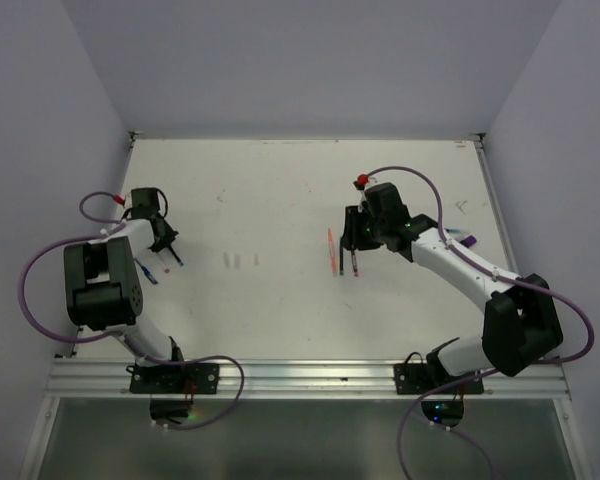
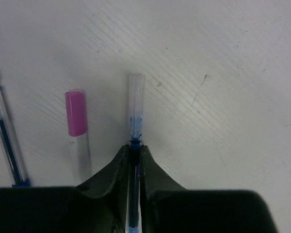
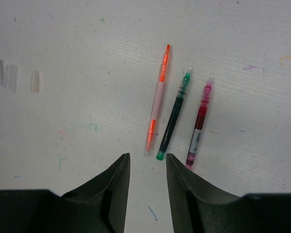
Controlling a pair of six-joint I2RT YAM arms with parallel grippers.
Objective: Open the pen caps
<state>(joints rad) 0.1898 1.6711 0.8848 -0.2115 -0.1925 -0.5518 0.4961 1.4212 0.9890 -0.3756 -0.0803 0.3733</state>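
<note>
My left gripper [image 2: 136, 148] is shut on a blue pen; its whitish clear cap [image 2: 136, 94] sticks out ahead of the fingertips, still on the tip. Beside it on the left lies a clear pen with a pink cap [image 2: 75, 112]. In the top view the left gripper [image 1: 170, 243] is low over the table's left side. My right gripper [image 3: 146, 162] is open and empty, just short of an orange pen [image 3: 157, 97], a green-ended dark pen [image 3: 173, 116] and a red pen [image 3: 199, 121], all uncapped. Three loose clear caps [image 3: 10, 77] lie to the far left of them.
Another blue pen [image 2: 5, 136] lies at the left edge of the left wrist view. The loose caps [image 1: 238, 261] lie mid-table between the arms. A purple item [image 1: 470, 239] lies near the right wall. The white table top [image 1: 280, 190] has ink marks and walls on three sides.
</note>
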